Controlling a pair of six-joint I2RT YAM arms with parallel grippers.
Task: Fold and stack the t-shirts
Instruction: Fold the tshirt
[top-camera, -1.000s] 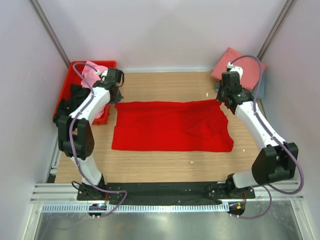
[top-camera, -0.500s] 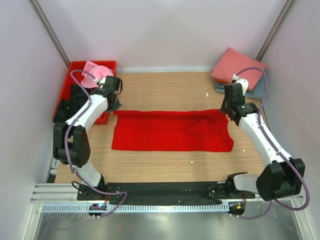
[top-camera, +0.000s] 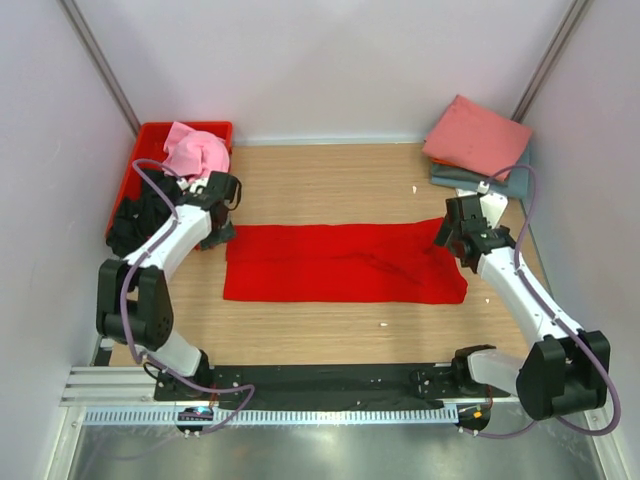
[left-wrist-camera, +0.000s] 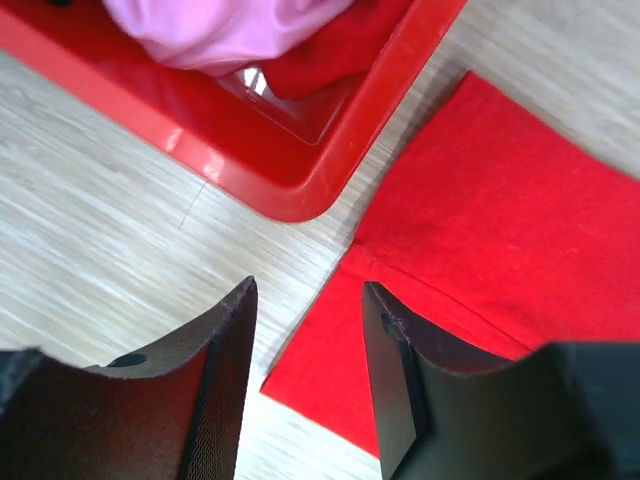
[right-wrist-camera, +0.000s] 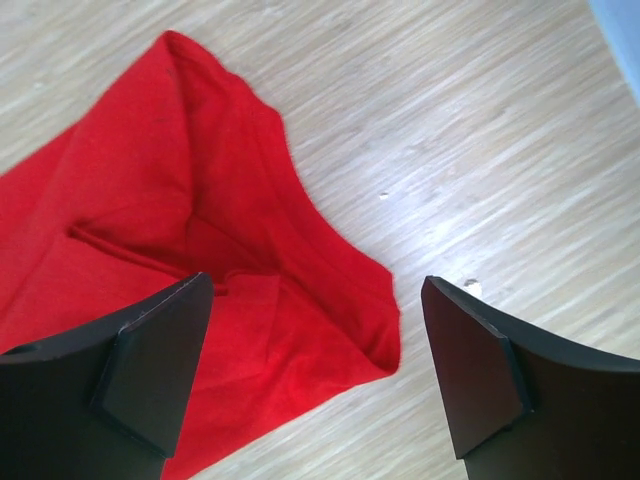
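Seemingly empty, left end effector (left-wrist-camera: 307, 290) and right end effector (right-wrist-camera: 317, 283) gape over red t-shirt (top-camera: 340, 262).

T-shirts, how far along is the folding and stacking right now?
Done: the salmon pink shirt lies folded on the grey-blue shirt, far right.
In hand: the bright red shirt lies as a long folded band on the table. The left arm's fingers and right arm's fingers are open over its ends, holding nothing.
Left: finish and stack it, then the light pink shirt and black shirt in the red crate.
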